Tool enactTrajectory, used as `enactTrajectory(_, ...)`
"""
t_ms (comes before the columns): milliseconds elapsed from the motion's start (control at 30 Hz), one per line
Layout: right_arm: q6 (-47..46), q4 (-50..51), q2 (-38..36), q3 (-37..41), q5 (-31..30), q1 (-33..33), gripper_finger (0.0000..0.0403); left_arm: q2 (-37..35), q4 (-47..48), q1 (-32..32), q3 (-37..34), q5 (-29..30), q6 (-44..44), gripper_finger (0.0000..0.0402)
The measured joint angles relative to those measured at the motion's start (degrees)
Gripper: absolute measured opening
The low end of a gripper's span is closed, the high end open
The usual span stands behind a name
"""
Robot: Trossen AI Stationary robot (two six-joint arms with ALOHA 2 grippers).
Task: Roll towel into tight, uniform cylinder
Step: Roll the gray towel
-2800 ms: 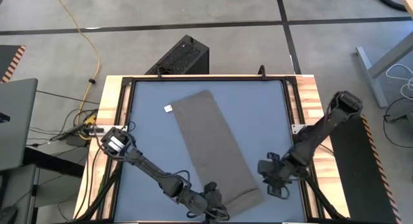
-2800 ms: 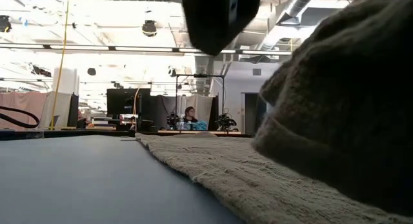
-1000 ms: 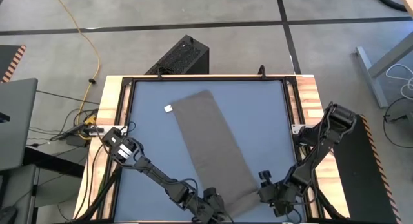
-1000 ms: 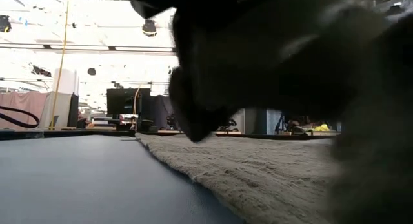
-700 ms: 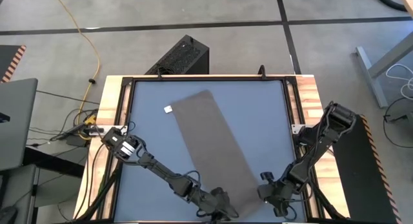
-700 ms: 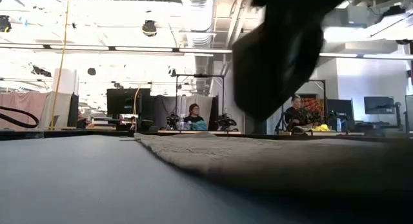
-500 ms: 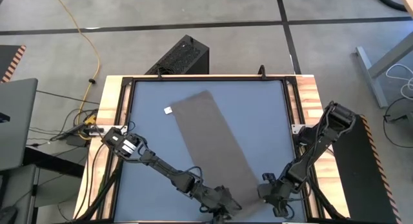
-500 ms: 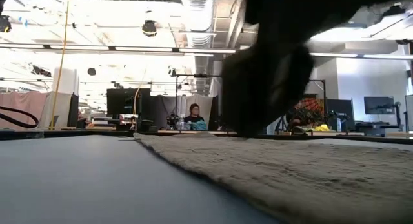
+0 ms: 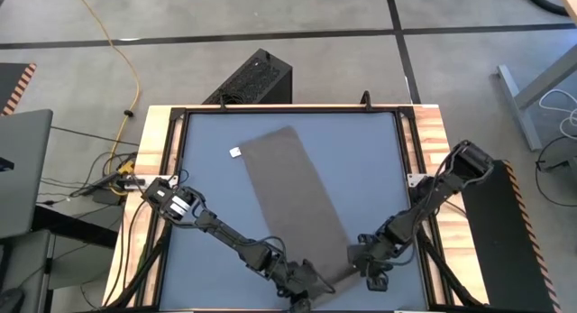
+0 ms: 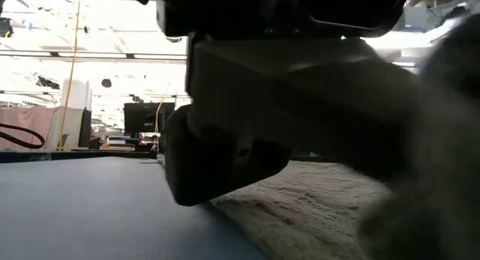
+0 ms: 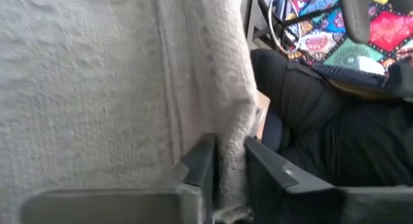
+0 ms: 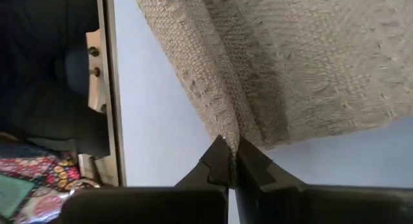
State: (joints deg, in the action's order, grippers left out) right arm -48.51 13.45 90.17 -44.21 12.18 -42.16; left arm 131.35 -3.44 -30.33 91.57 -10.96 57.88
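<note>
Both grippers now at towel [image 9: 293, 200] near hem, bottom centre of high view. Left gripper [image 11: 222, 169] fingers clamped on hem; right gripper [image 12: 229, 161] moved inward, fingers pinching corner. Hem at desk [image 9: 370, 160] level; first roll turn looks ready to begin.

The table [image 9: 379, 160] has a flat blue-grey top inside a dark frame, with light wooden strips along its left and right sides. The towel [image 9: 293, 191] lies on it as a long strip, running slantwise from the far middle toward the near edge. Its small white tag [image 9: 234, 152] rests on the tabletop just beside the towel's far left corner.
</note>
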Motion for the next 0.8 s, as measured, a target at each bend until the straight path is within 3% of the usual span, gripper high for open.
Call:
enactTrajectory(233,-4.04,-0.17,0.02,0.02,7.14,-0.97,0.0025,-0.3,-1.45,1.02,0.0,-3.94,-1.99,0.0123)
enactTrajectory(533,-5.09,0.38,0.07,0.09,8.03,0.98,0.0024,-0.35,-0.69,2.64,4.88,-6.81,-9.52,0.0132)
enactTrajectory(667,-5.09,2.27,0.07,0.09,7.88,3.04,0.0024,-0.35,2.34,2.5,9.88,-1.37,-16.08,0.0132)
enactTrajectory(800,-5.27,2.96,0.07,0.09,8.62,4.71,0.0024,0.45,4.52,0.57,14.42,12.66,-23.29,0.0133)
